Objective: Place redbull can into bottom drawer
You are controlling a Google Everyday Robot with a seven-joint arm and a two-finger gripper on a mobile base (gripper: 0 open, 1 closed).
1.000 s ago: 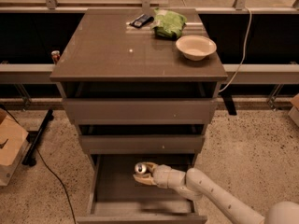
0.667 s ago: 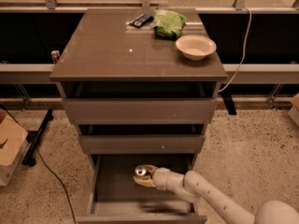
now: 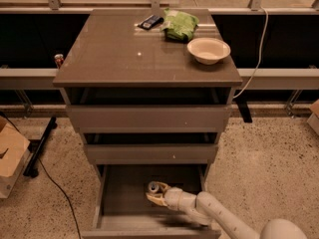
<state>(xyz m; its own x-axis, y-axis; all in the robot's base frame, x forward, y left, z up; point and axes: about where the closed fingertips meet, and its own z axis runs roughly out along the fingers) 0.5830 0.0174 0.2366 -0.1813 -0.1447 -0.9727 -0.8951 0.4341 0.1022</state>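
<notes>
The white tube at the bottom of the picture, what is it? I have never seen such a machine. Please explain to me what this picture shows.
The white tube is the robot's arm. There is only one picture, from a camera that looks down at a grey-brown cabinet from the front; where the camera is mounted is not known. At the end of the arm is the gripper, a hand with two fingers. It is inside the open bottom drawer and is opening to let go of the redbull can, which stands upright with its silver top towards the camera. On top of the cabinet lie a pale bowl, a green bag and a small dark object. A small red can stands on the ledge at the left.
</notes>
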